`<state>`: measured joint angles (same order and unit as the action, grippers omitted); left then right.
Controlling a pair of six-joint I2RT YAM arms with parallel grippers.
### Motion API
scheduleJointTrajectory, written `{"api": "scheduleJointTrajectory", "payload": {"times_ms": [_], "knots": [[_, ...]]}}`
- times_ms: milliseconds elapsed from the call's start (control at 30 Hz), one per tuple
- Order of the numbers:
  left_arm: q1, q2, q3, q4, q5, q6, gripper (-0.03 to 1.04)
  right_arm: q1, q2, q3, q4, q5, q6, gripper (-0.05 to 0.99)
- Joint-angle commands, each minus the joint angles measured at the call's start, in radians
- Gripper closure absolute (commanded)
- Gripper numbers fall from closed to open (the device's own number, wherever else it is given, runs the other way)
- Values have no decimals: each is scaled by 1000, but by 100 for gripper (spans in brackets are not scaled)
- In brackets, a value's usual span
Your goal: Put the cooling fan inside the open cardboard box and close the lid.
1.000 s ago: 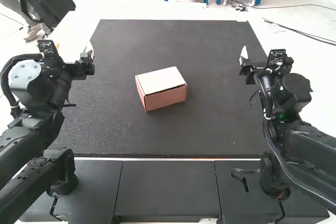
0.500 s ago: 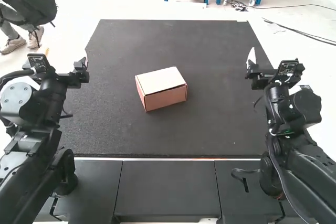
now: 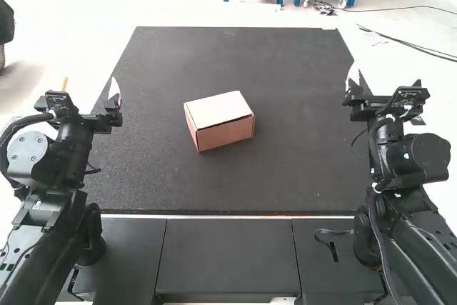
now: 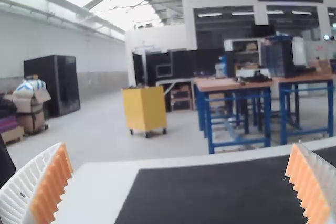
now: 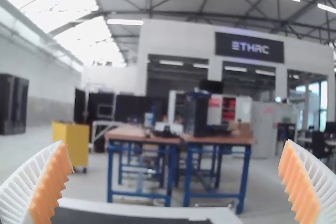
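From above, a cardboard box sits near the middle of a black mat, turned a little askew to the mat's edges. Its lid lies flat and shut on top, and what is inside cannot be seen. The left arm stands at the mat's left edge and the right arm at its right edge, both well apart from the box. Each arm holds its jaws up off the mat, pointing forward. One white finger of the left jaws and one white finger of the right jaws stand out against the dark mat. Neither touches anything.

In the left wrist view, the left jaws are spread wide. One white ribbed finger with an orange pad sits at one lower corner, and the other finger at the opposite corner. Nothing is held between them. The far edge of the mat lies in the gap, level and bare.

In the right wrist view, the right jaws are likewise spread wide and hold nothing, with one ribbed finger and its partner at opposite corners. A thin strip of the mat lies low between them.
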<state>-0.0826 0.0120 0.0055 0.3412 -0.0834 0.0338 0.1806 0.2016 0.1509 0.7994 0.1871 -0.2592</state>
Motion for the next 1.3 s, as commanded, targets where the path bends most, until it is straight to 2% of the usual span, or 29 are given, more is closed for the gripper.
{"api": "scheduleJointTrajectory", "payload": {"times_ms": [0,100,167,233,367,467,600,667,733,833,933,1067,1267], "knots": [[6,-12,-7,-34,-12,-26,5,-21,-96,-152,-69,2,44,2],[3,-14,-6,-82,-10,-31,5,-18,-209,-152,-223,2,55,2],[3,-12,-6,-102,-7,-28,5,-24,-202,-151,-275,-2,64,2],[3,-12,-4,-130,37,-25,5,-26,-202,-151,-327,-2,58,2],[3,-12,-6,-177,89,-14,5,-26,-202,-151,-407,-2,57,2],[3,-12,-6,-208,97,-11,5,-27,-200,-151,-494,-2,103,2],[4,-14,-4,-232,99,-11,5,-26,-200,-151,-643,-2,117,2],[3,-12,-4,-252,128,-9,5,-26,-202,-151,-709,-2,117,2],[1,-12,-4,-265,152,5,5,-27,-202,-151,-743,-2,117,2],[3,-12,-4,-280,160,21,5,-26,-202,-151,-753,-3,115,2],[10,-12,-6,-284,163,23,5,-26,-202,-151,-770,-3,115,2],[18,-12,-6,-344,162,41,5,-26,-202,-151,-772,-3,115,2],[18,-12,-6,-344,160,41,5,-27,-202,-151,-772,-3,115,2]]}}
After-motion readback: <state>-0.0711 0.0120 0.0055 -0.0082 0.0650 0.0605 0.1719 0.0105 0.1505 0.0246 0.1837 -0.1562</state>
